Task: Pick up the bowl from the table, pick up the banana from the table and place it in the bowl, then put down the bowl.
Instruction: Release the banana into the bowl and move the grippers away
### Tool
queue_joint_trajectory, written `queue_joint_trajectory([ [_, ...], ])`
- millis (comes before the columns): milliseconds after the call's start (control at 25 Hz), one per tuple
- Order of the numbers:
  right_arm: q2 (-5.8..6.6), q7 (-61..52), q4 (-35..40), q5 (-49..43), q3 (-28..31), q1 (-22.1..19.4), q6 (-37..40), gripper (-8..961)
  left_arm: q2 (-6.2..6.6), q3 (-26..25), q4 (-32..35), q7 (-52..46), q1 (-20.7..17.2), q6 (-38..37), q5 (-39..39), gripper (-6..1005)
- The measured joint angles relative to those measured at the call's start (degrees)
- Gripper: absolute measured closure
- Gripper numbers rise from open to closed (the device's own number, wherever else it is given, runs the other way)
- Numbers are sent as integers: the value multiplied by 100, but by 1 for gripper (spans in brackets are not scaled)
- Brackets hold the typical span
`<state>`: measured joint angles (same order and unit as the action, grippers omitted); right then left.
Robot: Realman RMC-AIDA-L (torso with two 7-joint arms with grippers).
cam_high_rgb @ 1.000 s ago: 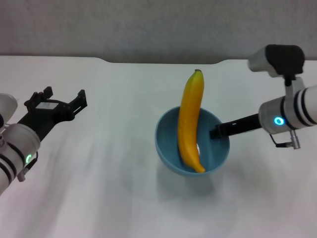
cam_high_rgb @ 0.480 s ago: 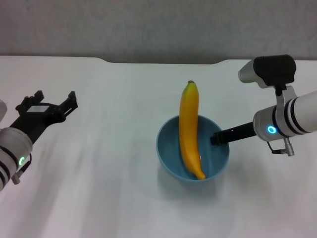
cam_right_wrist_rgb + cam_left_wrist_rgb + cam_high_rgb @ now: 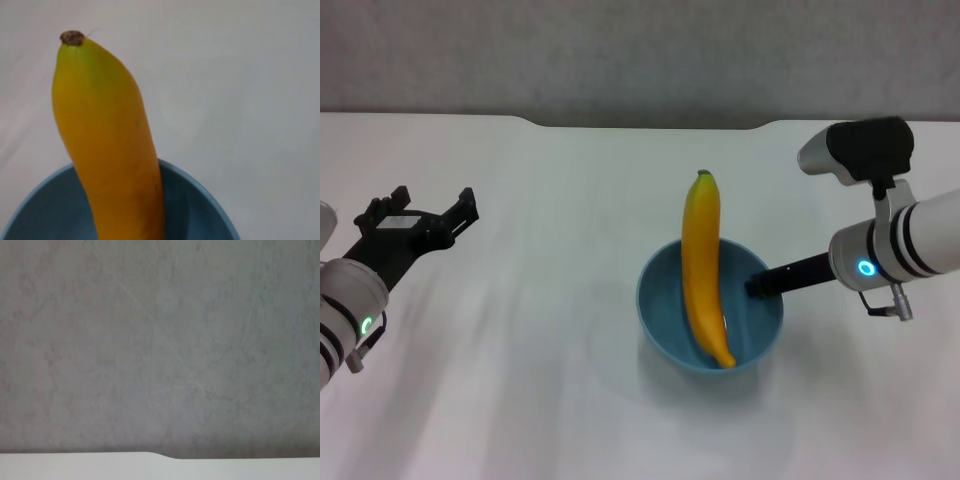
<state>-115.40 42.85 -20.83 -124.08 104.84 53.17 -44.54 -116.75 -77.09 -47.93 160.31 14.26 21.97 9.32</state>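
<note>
The light-blue bowl (image 3: 665, 310) sits low over the white table (image 3: 540, 350), casting a small shadow under it. The yellow banana (image 3: 700, 260) lies in it, with its far tip sticking out past the rim. My right gripper (image 3: 758, 286) is shut on the bowl's right rim. The right wrist view shows the banana (image 3: 107, 145) rising out of the bowl (image 3: 200, 210). My left gripper (image 3: 430, 203) is open and empty, well to the left of the bowl above the table.
The table's far edge has a shallow notch (image 3: 650, 125) with a grey wall behind it. The left wrist view shows only that wall (image 3: 160, 340) and a strip of table edge (image 3: 75, 465).
The bowl with the banana has come down and slightly toward me, still in my right gripper. My left arm has drawn back to the left and has held still since half a second ago.
</note>
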Motion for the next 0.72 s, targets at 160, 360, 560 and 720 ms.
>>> queue_joint_trajectory([
  [160, 0, -21, 55, 0, 0, 5, 35, 859, 2, -10, 7, -94, 0, 0, 0, 91],
  [360, 5, -41, 104, -2, 1, 47, 39, 856, 9, -18, 23, -112, -1, 0, 0, 91],
  [560, -5, -44, 159, -2, 1, 39, 42, 854, 1, -6, 29, -114, -3, -4, 0, 91],
  [720, -12, -40, 167, -2, 1, 22, 50, 852, 1, -17, 72, -124, 5, -7, 0, 91],
])
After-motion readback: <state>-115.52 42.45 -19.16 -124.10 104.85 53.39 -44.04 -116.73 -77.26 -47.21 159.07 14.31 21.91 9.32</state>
